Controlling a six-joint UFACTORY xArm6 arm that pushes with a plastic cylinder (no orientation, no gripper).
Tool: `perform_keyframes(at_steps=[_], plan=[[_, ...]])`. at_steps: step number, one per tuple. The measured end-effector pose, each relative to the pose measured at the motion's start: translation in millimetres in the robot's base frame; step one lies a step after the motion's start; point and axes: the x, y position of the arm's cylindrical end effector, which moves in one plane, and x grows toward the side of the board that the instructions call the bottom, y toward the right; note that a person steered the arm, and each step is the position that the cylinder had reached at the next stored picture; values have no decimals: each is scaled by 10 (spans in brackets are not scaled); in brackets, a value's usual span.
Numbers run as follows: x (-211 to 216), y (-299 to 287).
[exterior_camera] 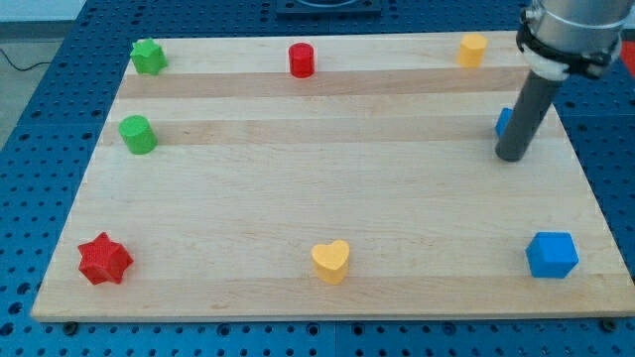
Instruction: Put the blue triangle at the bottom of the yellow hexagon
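Care matters: our tip [511, 156] hides most of the blue triangle [503, 122]; we nudge it up-left toward the yellow hexagon [472, 49]. Our end effector shows, a dark rod near the triangle.

Blue triangle [503, 121], yellow hexagon [472, 49], red star [104, 259], pale striped board [298, 188]
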Motion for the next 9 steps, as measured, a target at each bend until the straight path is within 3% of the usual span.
perform_keyframes(at_steps=[2,6,8,9], plan=[[-682,-195],[111,-288],[-769,-191],[-896,-293]])
